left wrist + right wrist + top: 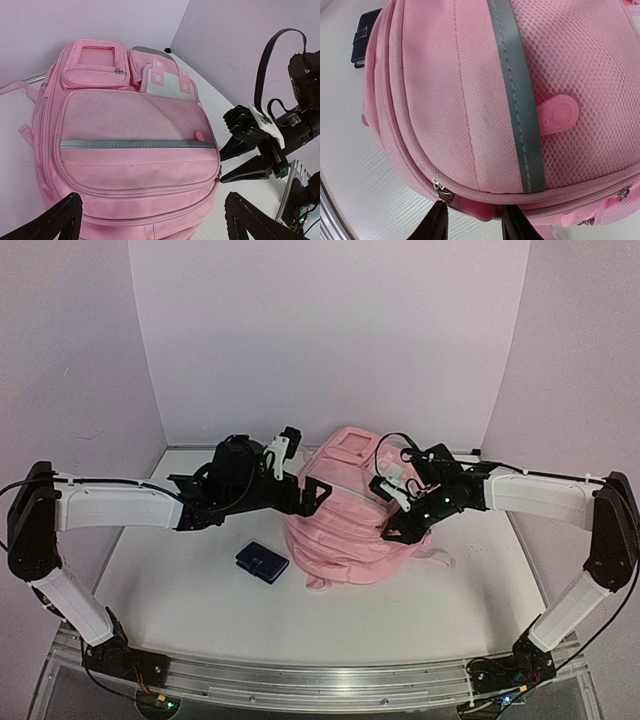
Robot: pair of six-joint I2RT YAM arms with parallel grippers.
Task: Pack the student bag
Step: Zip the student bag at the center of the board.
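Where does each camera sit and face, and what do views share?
Top external: above and behind the bases, looking down at the table; both arms show, left gripper and right gripper flanking the bag.
Left wrist: on the left arm, facing the bag's front; own open fingers at bottom, right gripper at right.
Right wrist: close against the bag's zipped edge; own fingers at bottom.
Shared: wallet, in top and right wrist.

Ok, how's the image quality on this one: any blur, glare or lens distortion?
Top external view: soft even light, no glare, and the metal rail along the bottom bows from wide-angle distortion. Left wrist view: the large soft pink fabric backpack is sharp throughout. Right wrist view: very close, weave crisp, its grey reflective strip curving fisheye-style.
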